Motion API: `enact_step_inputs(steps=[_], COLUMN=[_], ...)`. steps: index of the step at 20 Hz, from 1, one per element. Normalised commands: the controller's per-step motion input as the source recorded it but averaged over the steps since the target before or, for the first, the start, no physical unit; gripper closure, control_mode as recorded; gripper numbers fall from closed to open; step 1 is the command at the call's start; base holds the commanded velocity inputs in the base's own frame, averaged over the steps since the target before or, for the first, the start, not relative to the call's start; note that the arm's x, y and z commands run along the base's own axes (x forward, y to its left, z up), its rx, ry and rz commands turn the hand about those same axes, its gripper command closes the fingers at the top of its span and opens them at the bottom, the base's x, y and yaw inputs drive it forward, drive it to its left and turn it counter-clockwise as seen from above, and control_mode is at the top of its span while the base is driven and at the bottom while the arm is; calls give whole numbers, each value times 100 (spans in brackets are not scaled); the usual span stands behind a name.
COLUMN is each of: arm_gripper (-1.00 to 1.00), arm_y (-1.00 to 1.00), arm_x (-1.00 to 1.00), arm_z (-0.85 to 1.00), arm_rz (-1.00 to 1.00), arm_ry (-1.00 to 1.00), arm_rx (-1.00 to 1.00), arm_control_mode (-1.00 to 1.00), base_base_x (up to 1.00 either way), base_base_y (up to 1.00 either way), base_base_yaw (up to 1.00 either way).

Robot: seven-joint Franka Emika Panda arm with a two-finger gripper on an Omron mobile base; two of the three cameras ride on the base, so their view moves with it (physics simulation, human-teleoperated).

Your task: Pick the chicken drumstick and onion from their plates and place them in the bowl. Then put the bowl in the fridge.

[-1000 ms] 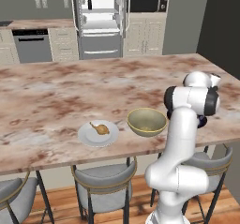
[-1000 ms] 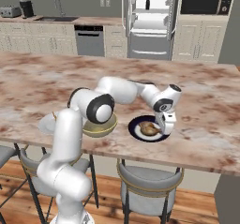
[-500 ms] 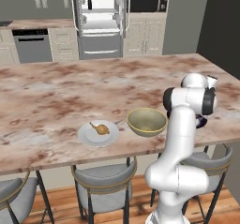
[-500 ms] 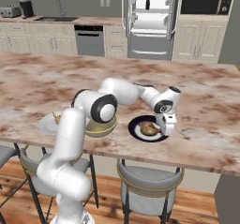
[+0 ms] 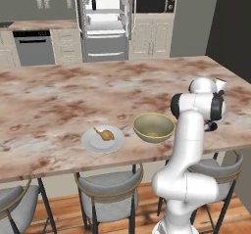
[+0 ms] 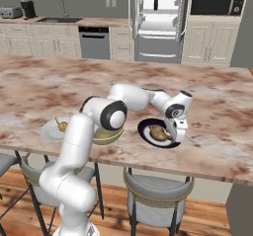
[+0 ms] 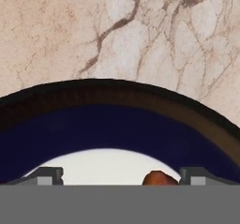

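The onion lies on a white plate (image 5: 93, 143) near the counter's front edge, left of the olive-tan bowl (image 5: 154, 127). The chicken drumstick rests on a second plate (image 6: 142, 130) with a dark blue rim and white centre, right of the bowl (image 6: 107, 137). My gripper (image 6: 177, 131) hangs low over that plate's right side, pointing down, open. In the hand view the gripper (image 7: 122, 176) shows its fingertips (image 7: 47, 175) spread wide, with the drumstick's end (image 7: 159, 178) between them, nearer the right one. Across the room, the fridge (image 5: 105, 17) stands with its doors open.
The marble island counter (image 5: 59, 96) stretches wide behind the dishes. Grey stools (image 5: 110, 191) stand under its front edge. A grey dishwasher (image 5: 32, 47) sits left of the fridge and a microwave (image 6: 217, 2) to the right of it.
The hand has sunk slightly toward the dark-rimmed plate with the drumstick. The onion, bowl and white plate have not moved.
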Motion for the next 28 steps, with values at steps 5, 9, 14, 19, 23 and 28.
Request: enact_step_inputs(steps=[5, 9, 14, 19, 23, 28], arm_gripper=[100, 100, 100, 100, 100, 100], arm_y=[7, 8, 7, 2, -3, 0], arm_x=[0, -12, -19, -25, -28, -15], arm_z=[-5, 0, -1, -1, 26, 55], arm_rz=[0, 0, 0, 0, 0, 0], arm_ry=[2, 0, 0, 0, -4, 1], arm_rx=[0, 0, 0, -1, 0, 0], arm_control_mode=[-100, -100, -100, -100, -100, -100], base_base_x=[0, 0, 0, 0, 0, 0], base_base_y=[0, 0, 0, 0, 0, 0], base_base_yaw=[0, 0, 0, 0, 0, 0])
